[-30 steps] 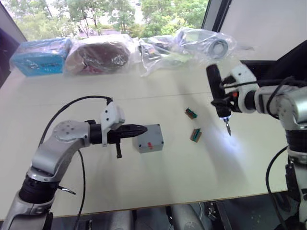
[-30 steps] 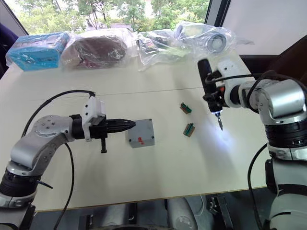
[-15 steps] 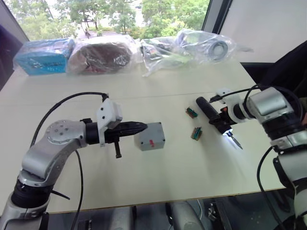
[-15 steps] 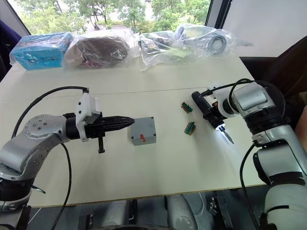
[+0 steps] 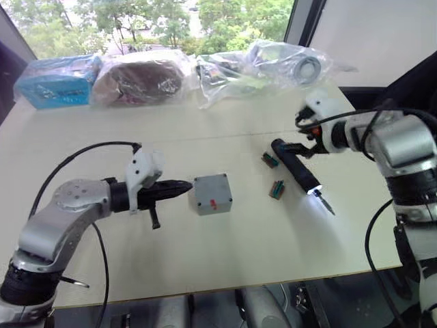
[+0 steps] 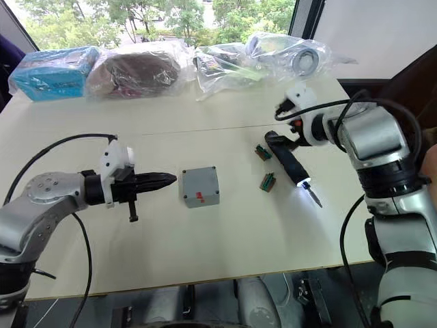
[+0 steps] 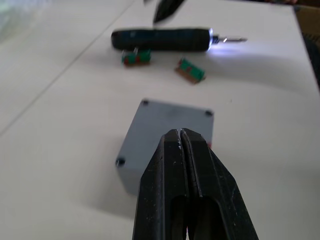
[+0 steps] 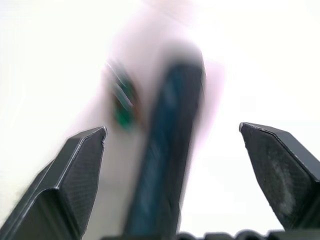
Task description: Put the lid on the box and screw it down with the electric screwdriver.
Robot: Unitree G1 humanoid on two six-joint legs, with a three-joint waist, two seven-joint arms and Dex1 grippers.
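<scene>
From the left eye view, the box (image 5: pixel 212 194) stands near the middle of the bench (image 5: pixel 205 266) with the lid (image 5: pixel 210 185) already on top. The left tool (image 5: pixel 186 185) points at it from 9 o'clock, just beside it.

In the right eye view, the electric screwdriver (image 6: pixel 287 164) lies at 3 o'clock of the box, light on, between two green pieces (image 6: pixel 268 182) and the right tool (image 6: pixel 295 139).

In the left wrist view, the left tool's fingers (image 7: pixel 169 165) are pressed together, empty.

In the right wrist view, the right tool's fingers (image 8: pixel 80 165) are spread wide over the screwdriver. I judge the screwing is not finished.
</scene>
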